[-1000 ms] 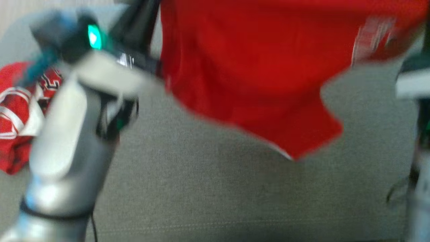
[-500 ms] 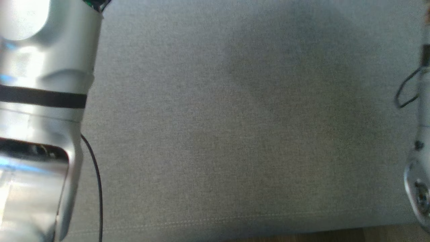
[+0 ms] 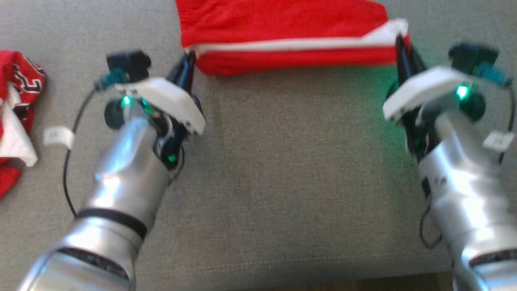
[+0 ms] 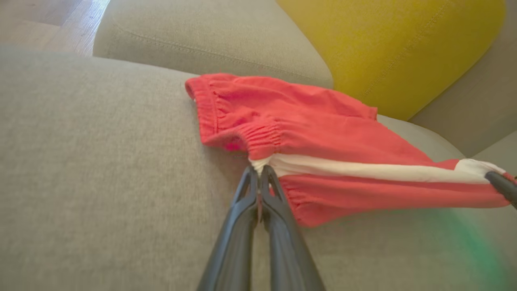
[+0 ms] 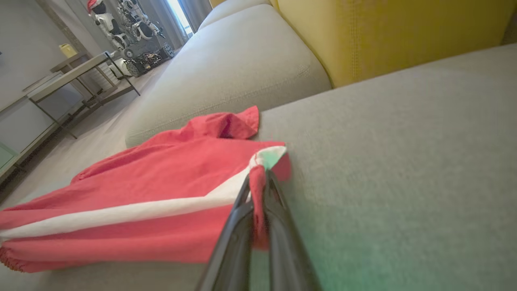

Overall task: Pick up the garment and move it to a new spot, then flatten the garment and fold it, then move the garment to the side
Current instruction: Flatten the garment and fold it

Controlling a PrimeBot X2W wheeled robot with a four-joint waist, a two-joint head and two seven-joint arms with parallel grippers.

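Observation:
The garment [image 3: 282, 36] is a pair of red shorts with a white side stripe, lying stretched across the grey sofa seat [image 3: 291, 182] at the top of the head view. My left gripper [image 3: 190, 60] is shut on its elastic waistband end [image 4: 258, 145]. Over on the other side, my right gripper [image 3: 402, 44] is shut on the hem end by the stripe [image 5: 264, 161]. The stripe edge [image 4: 363, 171] runs taut between the two grippers. The far part of the garment [image 5: 161, 169] rests on the cushion.
A second red and white garment [image 3: 16, 121] lies crumpled at the left edge of the seat. A yellow cushion [image 4: 387, 48] stands behind the shorts against the sofa back. A table and robots [image 5: 117, 24] stand across the room. The seat's front edge [image 3: 258, 279] is near.
The head camera has hardly moved. A second ago the garment hung in the air between the arms; now it lies on the seat, with both grippers low and still holding its ends.

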